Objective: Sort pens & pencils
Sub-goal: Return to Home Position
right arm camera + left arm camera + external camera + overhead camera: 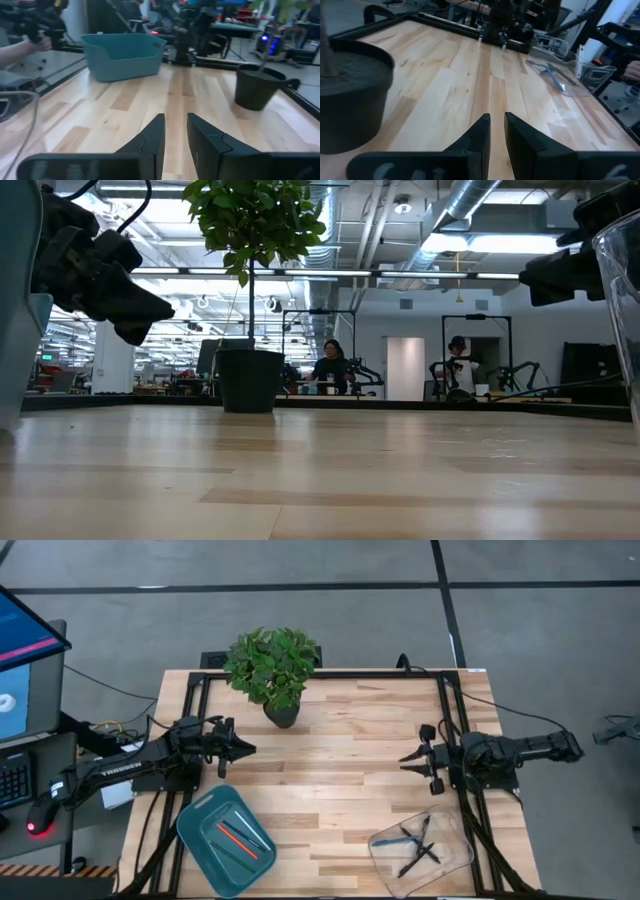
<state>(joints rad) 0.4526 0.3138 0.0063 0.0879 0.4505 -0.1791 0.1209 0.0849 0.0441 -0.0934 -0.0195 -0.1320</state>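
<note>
High view: my left gripper (248, 748) hangs over the table's (340, 790) left side, fingers drawn together on nothing. My right gripper (404, 758) faces it from the right, slightly open and empty. Near the left one, toward the front edge, the teal tray (205, 810) holds the orange pencil (238, 838). Near the right one, the clear bin (452, 836) holds the dark pens (424, 852). Bare wood lies between my grippers. Farther back stands the potted plant (281, 714), by the rear edge.
</note>
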